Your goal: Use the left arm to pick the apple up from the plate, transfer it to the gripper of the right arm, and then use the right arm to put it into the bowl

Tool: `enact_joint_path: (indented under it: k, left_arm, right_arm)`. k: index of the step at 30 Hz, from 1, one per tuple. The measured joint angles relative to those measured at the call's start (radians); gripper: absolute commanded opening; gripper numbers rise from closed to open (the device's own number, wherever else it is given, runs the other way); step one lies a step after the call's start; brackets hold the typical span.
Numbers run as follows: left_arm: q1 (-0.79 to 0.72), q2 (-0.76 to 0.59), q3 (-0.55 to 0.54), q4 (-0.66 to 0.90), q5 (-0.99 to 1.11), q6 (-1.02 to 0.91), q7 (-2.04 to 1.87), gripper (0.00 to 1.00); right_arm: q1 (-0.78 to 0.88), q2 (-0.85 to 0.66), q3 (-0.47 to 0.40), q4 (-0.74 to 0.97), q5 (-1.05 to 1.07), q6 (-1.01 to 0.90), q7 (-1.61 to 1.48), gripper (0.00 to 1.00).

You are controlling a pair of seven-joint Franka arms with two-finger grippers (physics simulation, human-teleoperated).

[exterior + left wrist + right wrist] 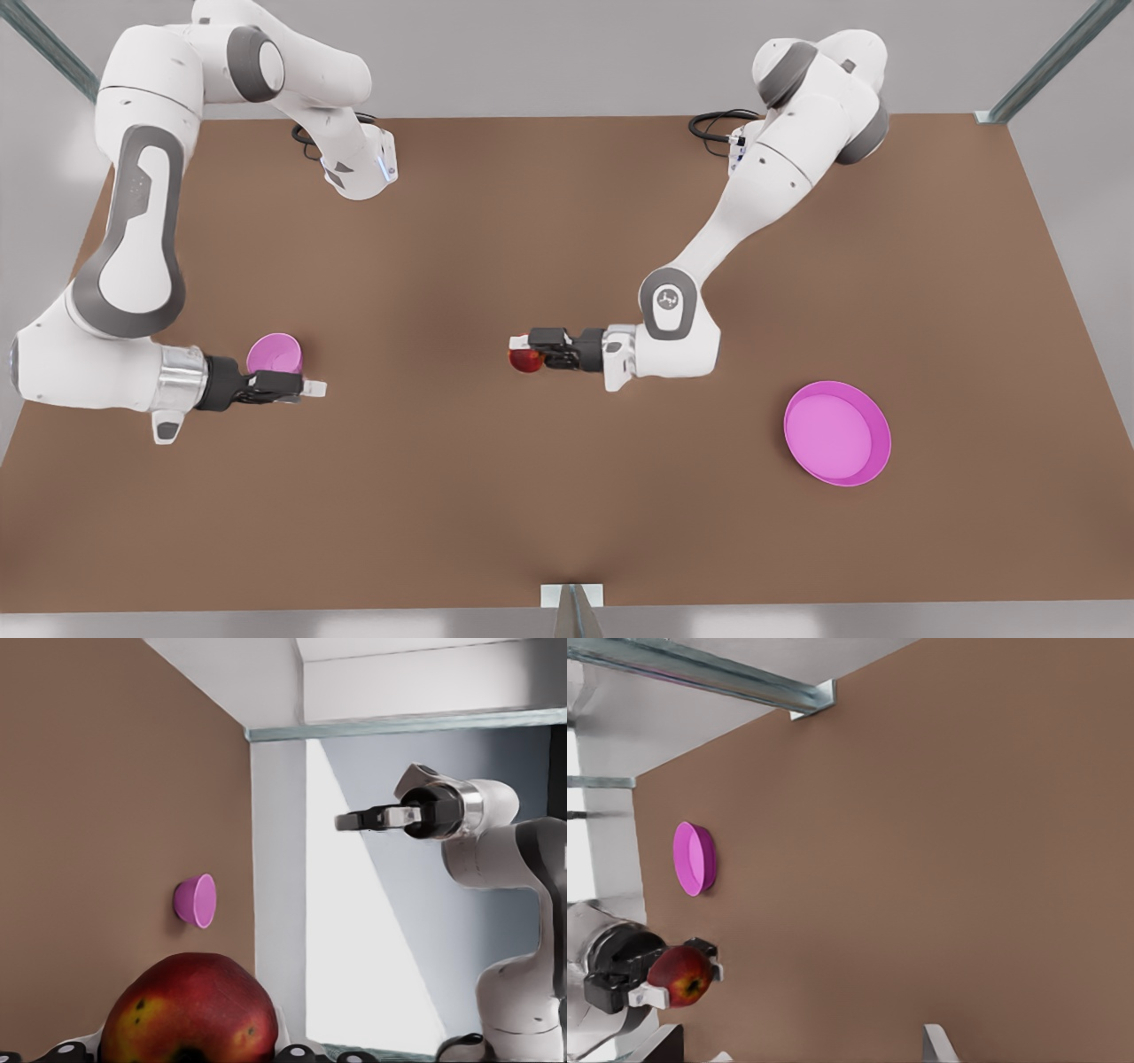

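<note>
The apple [524, 360] sat clamped between the fingers of the left claw [524, 353], held in the air above the middle of the counter [567, 496], with that arm reaching in from the front view's right. In the left wrist view the apple [188, 1010] filled the space between the fingertips, red with yellow patches and dark specks. The right claw [312, 387] hung on the front view's left, level with the left claw and pointing toward it, well apart from the apple; its fingers stood wide apart with nothing between them. In the left wrist view the right claw [347, 821] showed farther off, aimed toward the picture's left. A broad stretch of bare counter lay between the two claws, and more lay open toward the near edge. The bowl [274, 354], small and pink, stood just beside the right claw on its far side, partly behind the fingers, with nothing visible inside. The plate [837, 433], a wider pink dish with a raised rim, lay near the front view's right edge of the counter, well apart from the left claw, and held nothing. In the right wrist view the plate [694, 858] lay beyond the left claw [678, 976] and its apple [679, 975].
</note>
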Motion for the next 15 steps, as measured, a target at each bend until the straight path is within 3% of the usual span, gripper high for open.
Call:
enact_joint_path:
  k: [10, 15]
  left_arm:
    - [-0.094, 0.264, -0.005, 0.346, -0.081, 0.078, 0.523, 0.64]
    - [-0.121, 0.326, -0.004, 0.401, -0.087, 0.136, 0.708, 0.64]
  right_arm:
    - [0.011, 0.182, 0.036, -0.014, 0.366, 0.032, -0.099, 1.0]
    - [0.052, 0.195, 0.099, -0.019, 0.423, 0.089, -0.168, 1.0]
